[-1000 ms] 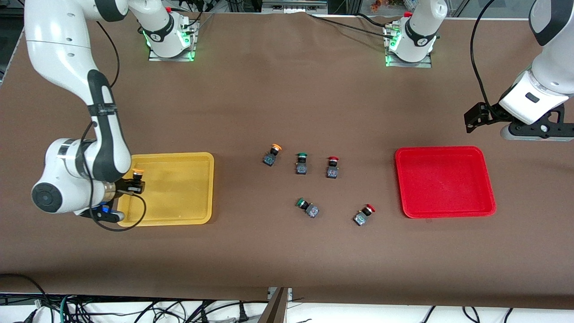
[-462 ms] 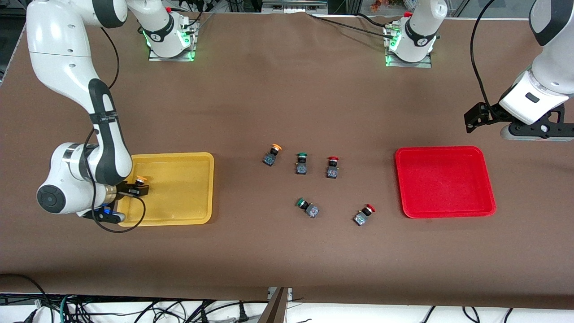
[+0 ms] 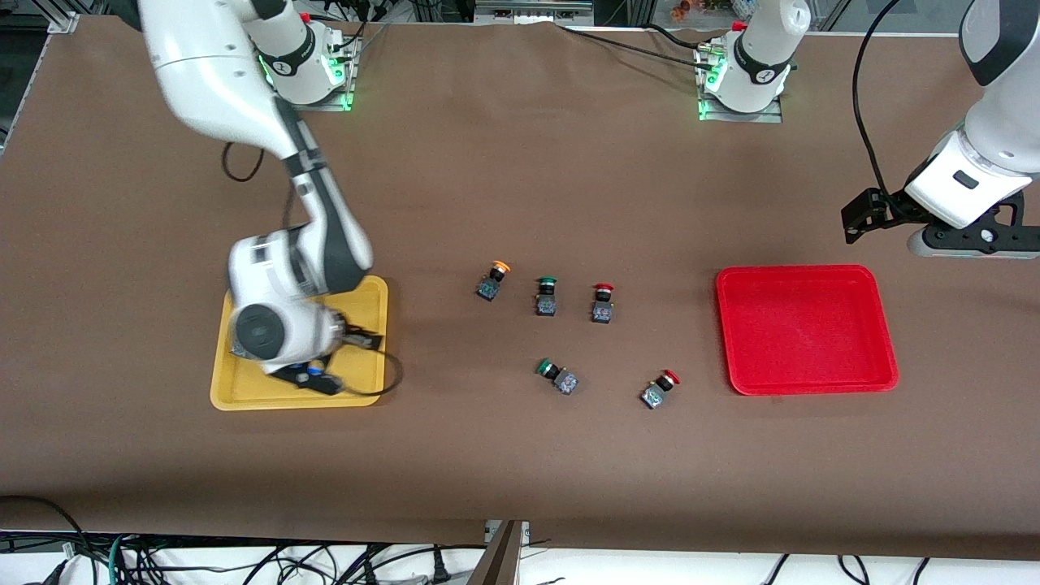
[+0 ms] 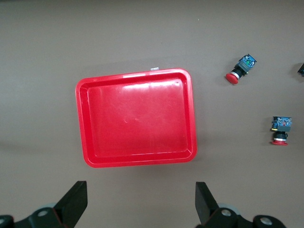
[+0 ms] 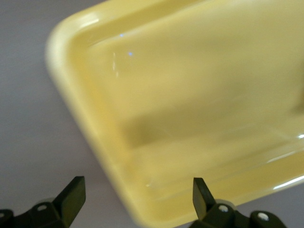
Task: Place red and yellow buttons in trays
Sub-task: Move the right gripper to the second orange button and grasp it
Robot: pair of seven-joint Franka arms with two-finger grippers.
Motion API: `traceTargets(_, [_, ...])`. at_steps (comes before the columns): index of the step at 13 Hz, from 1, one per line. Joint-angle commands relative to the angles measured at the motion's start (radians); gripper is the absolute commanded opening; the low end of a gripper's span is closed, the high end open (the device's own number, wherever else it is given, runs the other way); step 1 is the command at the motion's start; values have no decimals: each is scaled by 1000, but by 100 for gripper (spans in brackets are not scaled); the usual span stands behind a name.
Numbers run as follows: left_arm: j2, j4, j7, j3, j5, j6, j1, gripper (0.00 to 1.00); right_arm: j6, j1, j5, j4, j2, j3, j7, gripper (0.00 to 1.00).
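Buttons first: one yellow button and two red buttons lie on the brown table between the two trays, mixed with two green ones that are not my concern. I can see only one yellow cap; if a second sits in the yellow tray, my own right arm covers it in the front view. The red tray, toward my left arm's end of the table, holds nothing.

My right gripper hangs over the yellow tray, near the rim that faces the middle of the table, with its fingers spread apart and nothing between them. My left gripper waits in the air close to the red tray, its fingers apart too, and empty.

I judge that I am between buttons, with nothing in hand. The next move calls for my right arm to reach toward the yellow cap among the five, come down around its small dark body, and avoid nudging the green one just beside it.

My right wrist view shows only a corner of the yellow tray and my parted fingers, no button. My left wrist view shows the red tray bare, with both red buttons lying on their sides outside it, which the front view leaves harder to read.
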Motion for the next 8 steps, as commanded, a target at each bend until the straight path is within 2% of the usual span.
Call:
traceTargets(1, [21,35,-4,8,20,-23,-16,100,122,121,51,4,20,-12,258,99])
traceTargets(4, [21,33,-4,5,16,-25,-16,100,237,212,138,2,57,-12,429,100])
traceTargets(8, [53,25,-4,3,-6,-45,-21,100,273,287,141,-1,90,-12,484,99])
